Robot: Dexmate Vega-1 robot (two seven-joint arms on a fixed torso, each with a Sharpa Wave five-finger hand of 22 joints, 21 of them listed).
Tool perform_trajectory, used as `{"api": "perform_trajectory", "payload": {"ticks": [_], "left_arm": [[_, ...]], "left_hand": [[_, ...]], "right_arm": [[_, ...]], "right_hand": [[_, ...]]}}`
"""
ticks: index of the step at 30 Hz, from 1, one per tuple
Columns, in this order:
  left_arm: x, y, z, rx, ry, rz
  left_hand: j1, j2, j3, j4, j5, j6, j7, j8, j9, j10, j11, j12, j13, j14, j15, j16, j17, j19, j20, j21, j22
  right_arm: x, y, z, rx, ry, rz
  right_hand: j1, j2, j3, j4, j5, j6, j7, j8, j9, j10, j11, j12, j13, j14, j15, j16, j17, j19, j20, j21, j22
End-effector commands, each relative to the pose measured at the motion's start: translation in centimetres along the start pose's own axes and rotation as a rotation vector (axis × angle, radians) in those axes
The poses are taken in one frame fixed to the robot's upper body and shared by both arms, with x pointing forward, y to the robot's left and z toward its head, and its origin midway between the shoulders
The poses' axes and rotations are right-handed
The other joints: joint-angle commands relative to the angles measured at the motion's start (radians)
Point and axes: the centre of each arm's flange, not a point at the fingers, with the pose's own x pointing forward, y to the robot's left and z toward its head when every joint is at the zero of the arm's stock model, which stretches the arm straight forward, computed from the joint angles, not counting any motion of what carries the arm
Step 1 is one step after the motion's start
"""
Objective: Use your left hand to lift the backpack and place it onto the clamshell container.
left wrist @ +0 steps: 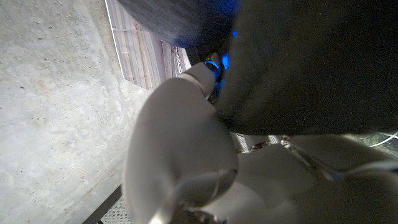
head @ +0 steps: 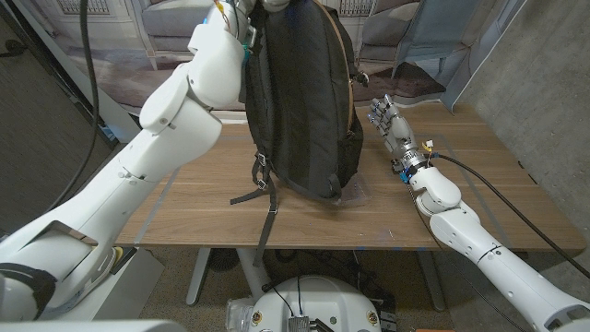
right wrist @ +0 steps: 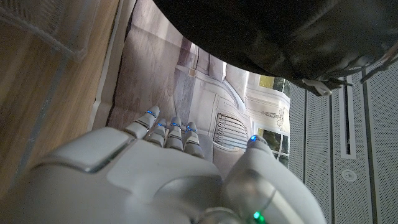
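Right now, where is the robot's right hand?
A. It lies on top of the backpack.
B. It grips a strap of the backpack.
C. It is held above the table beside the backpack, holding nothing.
C: in the head view the right hand is held above the table beside the backpack, fingers apart and holding nothing.

A wooden surface (head: pixel 203 198) stands on white legs (head: pixel 205 272) over a grey floor. Behind it lies a purplish patterned rug (head: pixel 129 88), with a grey upholstered sofa (head: pixel 175 18) beyond. A rough grey concrete wall (head: pixel 539 101) rises beside the surface.
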Motion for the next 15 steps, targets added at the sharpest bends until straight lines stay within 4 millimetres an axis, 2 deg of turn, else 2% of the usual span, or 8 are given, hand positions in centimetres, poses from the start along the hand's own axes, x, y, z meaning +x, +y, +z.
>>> {"api": "perform_trajectory", "payload": {"ticks": [1, 15], "left_arm": [[-0.03, -0.25, 1.58, 0.0, -0.041, -0.014], [0.57, -1.23, 2.32, -0.015, -0.053, -0.038]], "left_hand": [[-0.002, 0.009, 0.009, 0.004, 0.004, 0.0, -0.008, 0.006, 0.001, 0.005, -0.002, 0.0, 0.002, 0.098, -0.147, -0.004, 0.005, -0.008, -0.128, 0.006, 0.001], [-0.003, 0.007, 0.01, 0.002, 0.004, -0.001, -0.011, 0.009, 0.001, 0.006, -0.003, -0.002, 0.005, 0.098, -0.146, -0.008, 0.01, -0.011, -0.129, 0.009, 0.001]], "right_arm": [[-0.42, -0.07, 0.0, 0.003, -0.007, -0.005], [-1.4, -0.37, -0.11, 0.008, 0.001, -0.016]], "right_hand": [[0.011, -0.002, -0.002, -0.005, -0.001, 0.005, 0.004, 0.0, 0.005, 0.005, 0.003, -0.004, 0.006, 0.003, 0.002, 0.003, 0.006, 0.009, -0.004, 0.003, 0.004], [0.011, -0.002, -0.003, -0.005, -0.001, 0.005, 0.004, 0.0, 0.005, 0.005, 0.002, -0.004, 0.006, 0.004, 0.002, 0.003, 0.006, 0.009, -0.003, 0.003, 0.004]]}}
